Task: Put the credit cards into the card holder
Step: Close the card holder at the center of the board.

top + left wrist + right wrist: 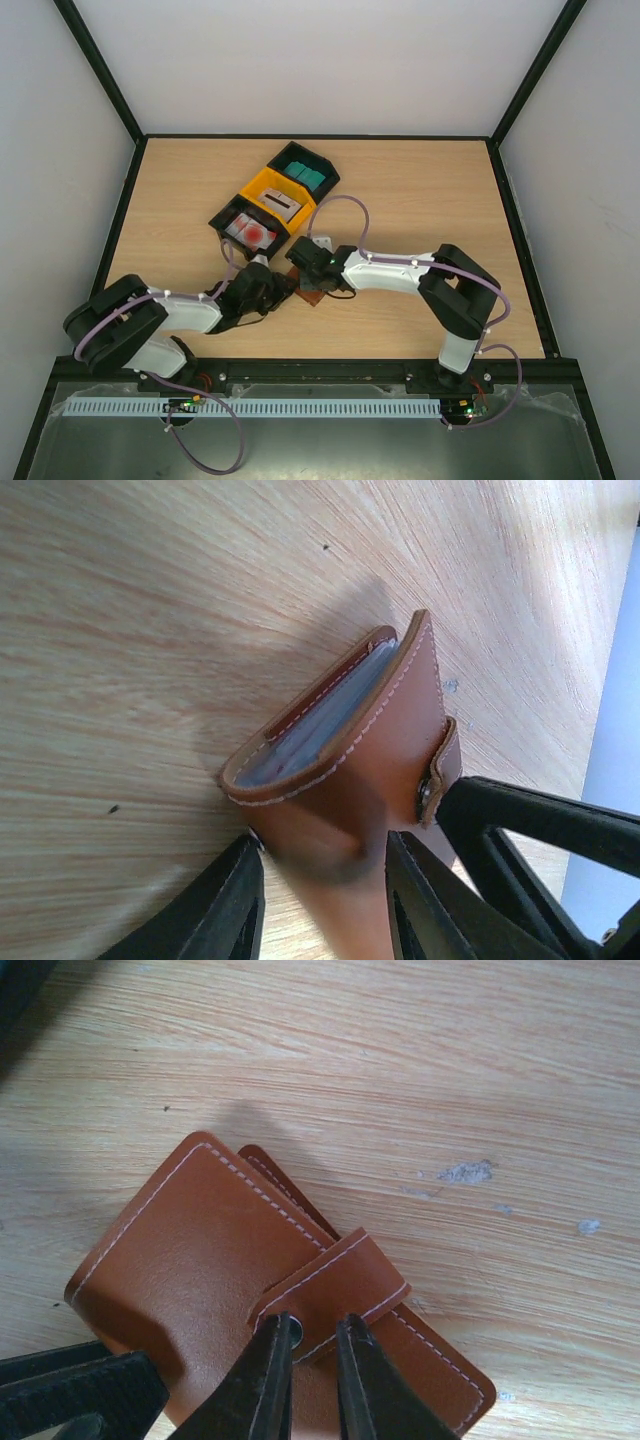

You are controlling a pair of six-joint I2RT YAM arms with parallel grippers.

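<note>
Progress so far looks pretty early, honestly. Card holder is lying on the wooden surface right between the two arms, near the front edge, and it's only a bit parted rather than opened flat.

Left fingers sit on either side of the folded end of the holder and are still closing around it. Right fingers are nearly pressed together at the end of the snap strap, with the metal snap right at their tips, so my read is they're about to pinch the strap to pull it loose. It's not gripped yet.

As for the credit cards, none of them are anywhere near the holder. Teal cards are in the far black bin, a grey card is in the yellow bin, and the white and red cards are in the near black bin.

Through the gap the left wrist view shows greyish inner sleeves with a hint of red, but I can't tell if that's a card or just lining.

So what's left, I'd guess: get the holder open, then fetch cards from all three bins and slot them in. Basically the whole job.
</note>
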